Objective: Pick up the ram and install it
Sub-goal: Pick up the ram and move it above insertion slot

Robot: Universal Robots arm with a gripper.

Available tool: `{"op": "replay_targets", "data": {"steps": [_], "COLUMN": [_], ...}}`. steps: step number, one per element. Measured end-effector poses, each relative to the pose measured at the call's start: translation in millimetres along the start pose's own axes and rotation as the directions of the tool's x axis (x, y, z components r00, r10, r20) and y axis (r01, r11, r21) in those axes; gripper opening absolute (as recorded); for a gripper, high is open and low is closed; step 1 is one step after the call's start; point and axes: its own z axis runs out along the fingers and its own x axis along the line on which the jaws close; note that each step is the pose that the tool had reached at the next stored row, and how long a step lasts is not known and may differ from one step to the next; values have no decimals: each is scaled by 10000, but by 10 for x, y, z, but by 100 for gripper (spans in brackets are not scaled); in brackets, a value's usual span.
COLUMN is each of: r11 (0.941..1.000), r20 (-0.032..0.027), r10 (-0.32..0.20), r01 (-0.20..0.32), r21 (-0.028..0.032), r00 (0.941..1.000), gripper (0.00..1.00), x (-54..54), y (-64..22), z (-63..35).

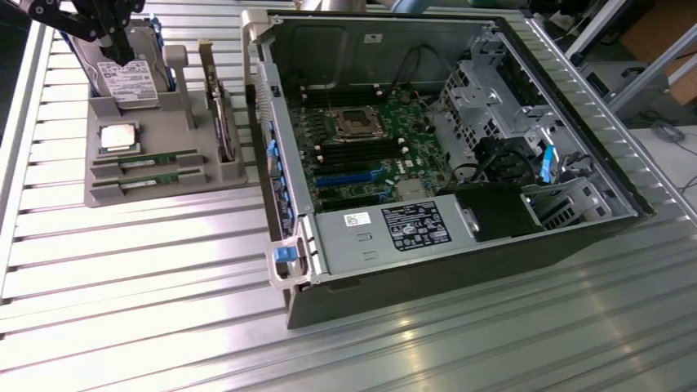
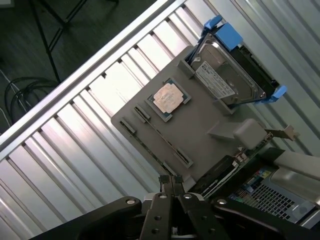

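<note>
Two green ram sticks (image 1: pixel 147 161) stand on edge in the slots of a grey holder (image 1: pixel 163 131), at the exterior view's left. The second ram stick (image 1: pixel 147 181) sits just in front of the first. From the wrist view, a ram stick (image 2: pixel 165 142) appears as a thin line across the holder (image 2: pixel 210 115). My gripper (image 1: pixel 122 51) hangs above the back of the holder, over the hard drive, well above the ram. Its fingers (image 2: pixel 170 182) are shut with nothing between them.
A square silver processor (image 1: pixel 117 137) lies on the holder, and a hard drive (image 1: pixel 129 82) with blue rails stands behind it. The open computer case (image 1: pixel 436 139) lies at the exterior view's right, with black memory slots (image 1: pixel 348 153) on its motherboard. A ribbed metal table (image 1: pixel 130 286) carries everything.
</note>
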Motion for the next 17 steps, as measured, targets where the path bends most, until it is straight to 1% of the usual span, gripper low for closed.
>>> {"op": "replay_targets", "data": {"steps": [10,17], "r11": [9990,9971], "r20": [-20,-33], "r10": [-452,-765], "r01": [452,764], "r21": [-12,-20], "r00": [9990,9971], "gripper": [11,11], "x": [0,0], "y": [0,0], "z": [0,0]}}
